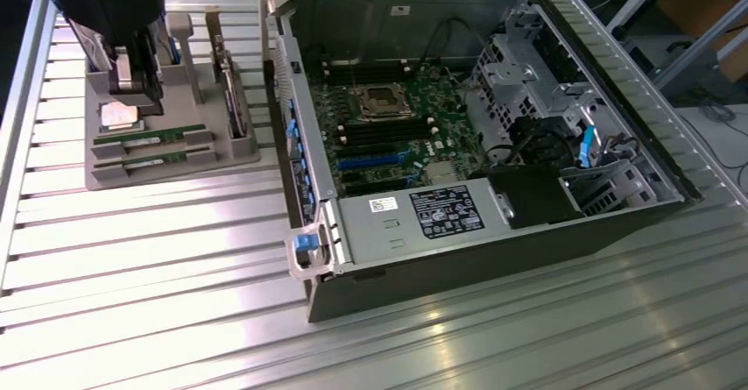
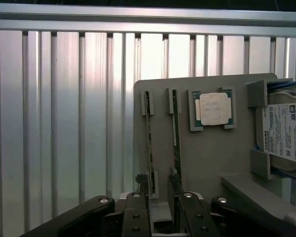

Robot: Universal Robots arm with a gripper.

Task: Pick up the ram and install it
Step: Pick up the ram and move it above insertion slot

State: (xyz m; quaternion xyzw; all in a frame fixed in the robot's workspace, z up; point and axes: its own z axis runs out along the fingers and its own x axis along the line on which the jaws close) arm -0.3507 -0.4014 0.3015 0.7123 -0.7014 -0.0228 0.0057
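Note:
Two ram sticks (image 1: 152,134) (image 1: 154,154) stand on edge, side by side, in slots of a grey holder tray (image 1: 175,171) at the exterior view's left. In the wrist view they show edge-on as thin green strips (image 2: 149,136) (image 2: 176,136). My gripper (image 1: 135,88) hangs over the tray's far part, above the square silver processor chip (image 1: 121,114), and it is open and holds nothing. In the wrist view its dark fingers (image 2: 136,215) reach in by the sticks' near ends, the gripper (image 2: 160,212) spread about as wide as the gap between the two sticks.
An open computer case (image 1: 468,258) lies in the middle with its motherboard (image 1: 391,127) and dark memory slots exposed. The tray also holds the processor chip (image 2: 213,108), a hard drive (image 2: 286,131) and an upright card (image 1: 234,101). All rests on a ribbed metal table (image 1: 140,258).

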